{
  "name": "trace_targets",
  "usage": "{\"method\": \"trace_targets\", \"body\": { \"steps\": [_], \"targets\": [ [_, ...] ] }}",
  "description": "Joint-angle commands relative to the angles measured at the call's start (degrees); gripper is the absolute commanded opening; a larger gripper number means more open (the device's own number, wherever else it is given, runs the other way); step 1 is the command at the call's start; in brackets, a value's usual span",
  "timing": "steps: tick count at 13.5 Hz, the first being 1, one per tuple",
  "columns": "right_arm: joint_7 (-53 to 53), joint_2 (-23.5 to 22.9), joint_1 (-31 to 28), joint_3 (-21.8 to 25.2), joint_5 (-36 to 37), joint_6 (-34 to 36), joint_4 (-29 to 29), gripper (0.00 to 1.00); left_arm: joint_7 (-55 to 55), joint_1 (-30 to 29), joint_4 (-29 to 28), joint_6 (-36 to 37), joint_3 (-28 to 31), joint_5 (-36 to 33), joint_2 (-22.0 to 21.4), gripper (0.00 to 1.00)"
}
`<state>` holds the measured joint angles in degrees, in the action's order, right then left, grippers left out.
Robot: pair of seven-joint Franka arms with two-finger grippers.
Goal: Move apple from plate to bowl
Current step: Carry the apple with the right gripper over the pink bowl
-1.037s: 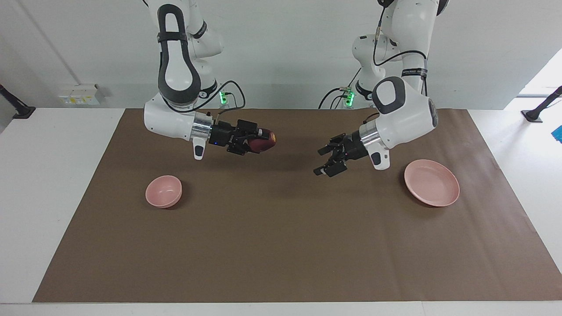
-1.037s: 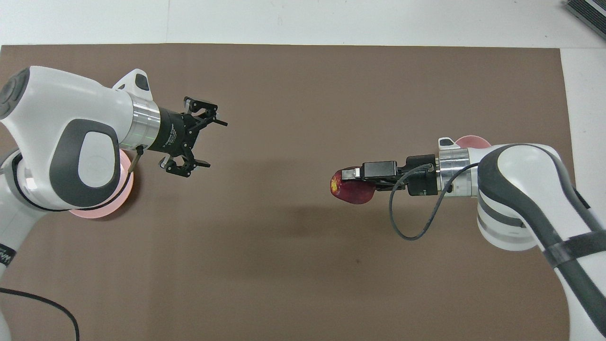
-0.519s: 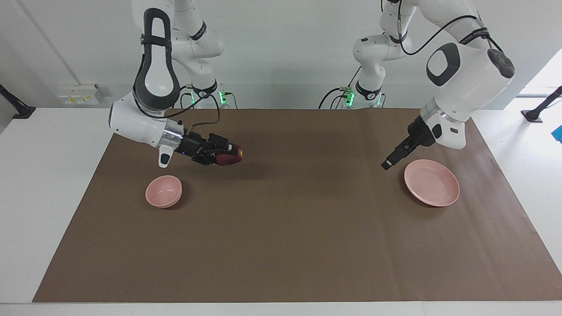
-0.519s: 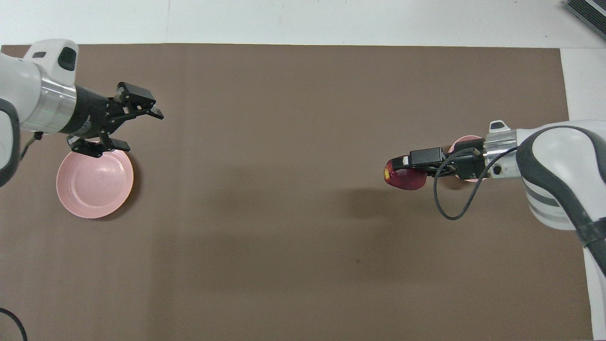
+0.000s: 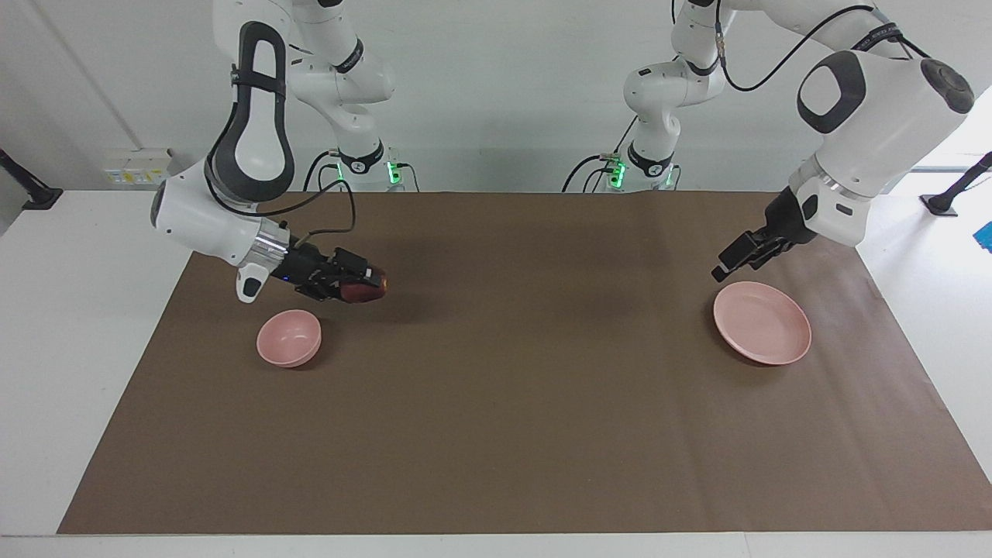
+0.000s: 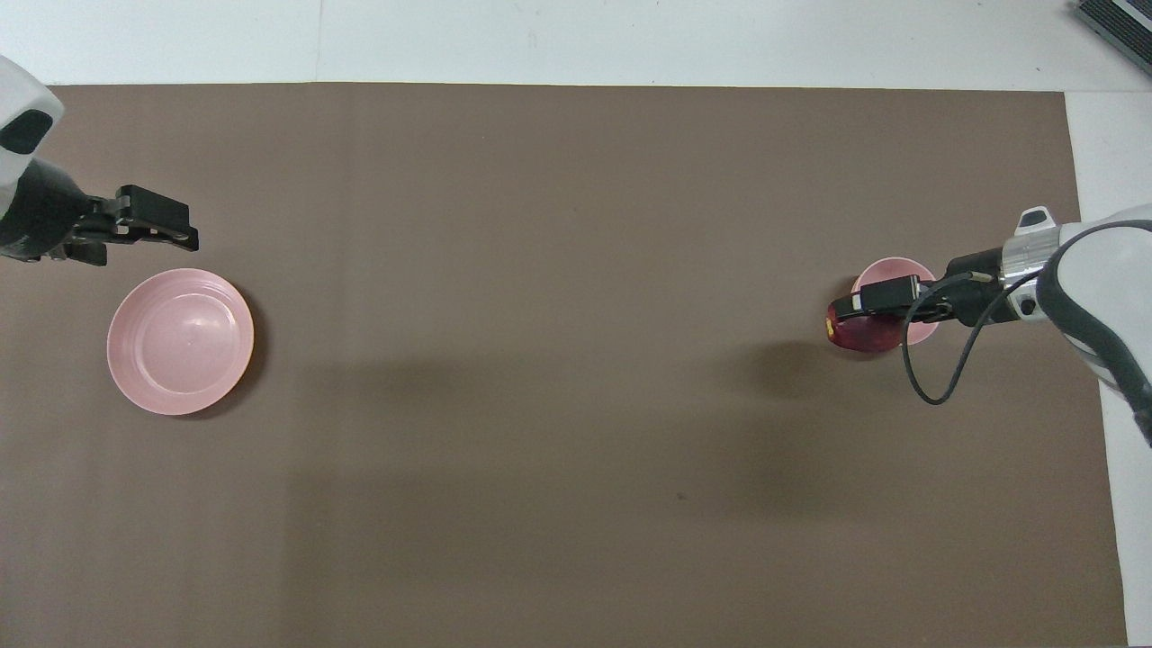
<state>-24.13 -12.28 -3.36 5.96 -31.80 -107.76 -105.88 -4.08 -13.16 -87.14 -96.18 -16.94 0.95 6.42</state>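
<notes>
Apple [image 5: 363, 291]: dark red with a yellowish patch, clamped sideways in the right gripper [image 5: 364, 285], which we see closed tight on it; in the facing view it is carried up in the air just off the bowl's rim, nearer the table's middle, and in the overhead view it overlaps that rim. We judge it is held low and level so that it can be released into the bowl with only a short drop. Bowl [image 5: 289, 338]: small, deep, pale pink, empty, on the brown mat [image 5: 496, 434] toward the right arm's end of the table, within easy reach of the arm bringing the fruit. Plate [image 5: 762, 322]: wide, flat, pale pink, bare, near the mat's edge at the left arm's end; with nothing on it, we take the pick-up as done and only the placing as left. Left gripper [image 5: 732, 263]: fingers spread wide, holding nothing, raised over the mat beside the plate's rim, its arm waiting clear of the transfer.
</notes>
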Motion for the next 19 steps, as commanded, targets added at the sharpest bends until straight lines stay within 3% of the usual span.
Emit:
{"method": "trace_targets", "body": {
  "steps": [1,4,7,11,15,19],
  "targets": [
    [0.4,-1.3,0.9,-0.5,12.0,0.6,5.8,0.00,1.9,-1.9,0.3,1.1,-0.6,-1.2,-0.4,1.00],
    [0.7,-2.2,3.8,-0.8,29.7,-10.6,3.8,0.00,1.6,-2.0,0.1,1.2,-0.6,-1.2,-0.5,1.00],
    [3.5,-2.5,5.9,-0.8,42.2,-13.6,3.7,0.00,1.4,-1.7,0.0,1.7,-0.6,-1.2,-0.6,1.00],
    [15.8,-2.8,9.9,-0.9,55.3,-15.8,0.0,0.00,1.9,2.2,0.1,5.7,2.2,-1.2,-3.0,1.00],
    [16.8,-2.5,10.4,-0.9,56.6,-17.1,-3.1,0.00,1.9,17.4,0.1,6.1,16.5,-1.1,-6.1,1.00],
    [16.8,-2.9,10.3,-0.9,56.7,-18.5,-4.7,0.00,2.0,22.9,0.3,7.4,22.6,-1.2,-8.9,1.00]
  ]
}}
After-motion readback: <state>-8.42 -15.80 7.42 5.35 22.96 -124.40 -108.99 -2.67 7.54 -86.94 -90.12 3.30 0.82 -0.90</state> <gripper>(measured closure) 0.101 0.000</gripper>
